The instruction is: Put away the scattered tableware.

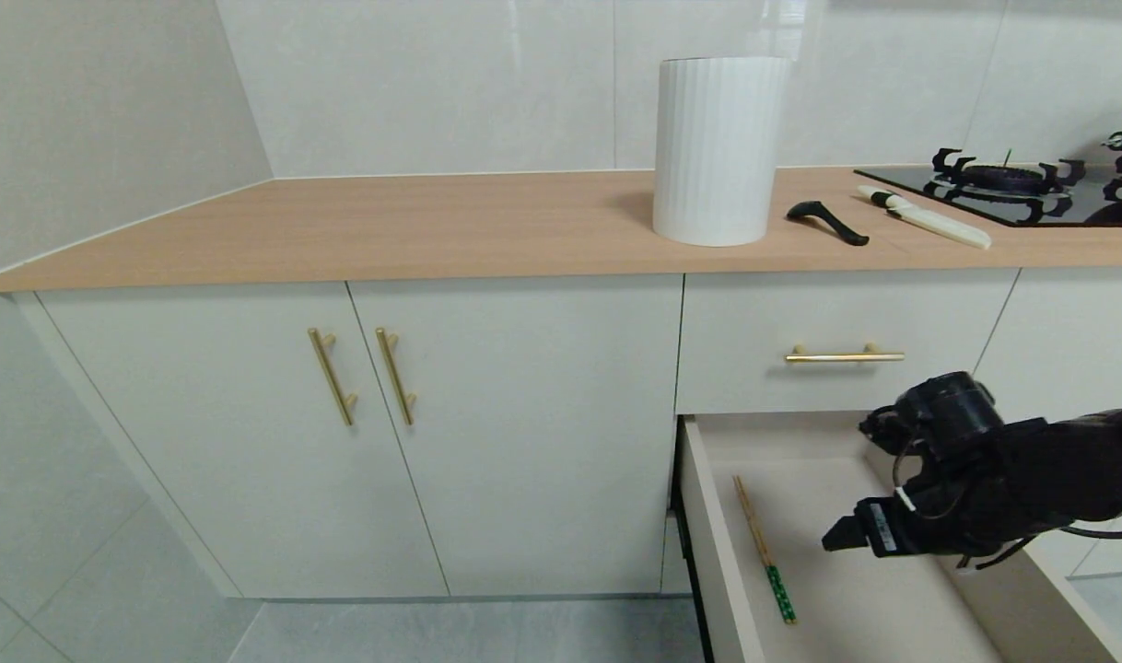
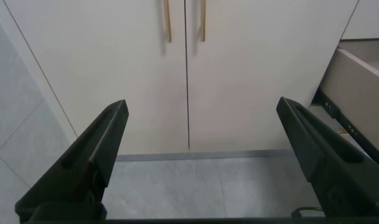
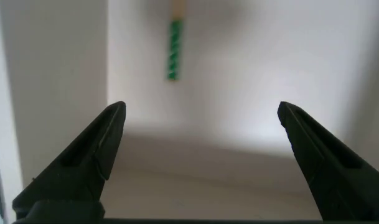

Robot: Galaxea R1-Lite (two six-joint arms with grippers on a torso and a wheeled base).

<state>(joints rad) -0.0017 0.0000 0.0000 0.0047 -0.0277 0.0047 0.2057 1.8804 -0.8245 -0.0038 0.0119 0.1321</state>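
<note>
**Chopsticks in the open drawer, right gripper empty above it**

- Drawer [image 1: 708,525] is pulled out below a closed drawer front with a brass handle [image 1: 845,355].
- Chopsticks [image 1: 764,551] lie flat on the drawer floor, close along its left wall. The green patterned ends point toward the drawer's front and the plain ends toward its back.
- Right gripper [image 1: 842,537] hangs over the drawer's interior, nearer its right side, with fingers spread wide and holding nothing. It is level with the green ends, pointing mostly down at the drawer floor. The chopsticks are off to its left, near but clearly apart, with no contact.
- Right wrist view: the green end of the chopsticks [image 3: 174,43] lies ahead of the open gripper [image 3: 198,162], on the pale drawer floor [image 3: 251,93].
- Left gripper [image 2: 198,162] is released and empty, low in front of the double cabinet doors [image 2: 189,74] left of the drawer. The drawer's side [image 2: 363,81] shows beyond one finger.
- On the countertop [image 1: 386,226] above the drawer are a white ribbed canister [image 1: 719,150], a black-handled utensil [image 1: 828,221] and a white knife [image 1: 925,216].
</note>
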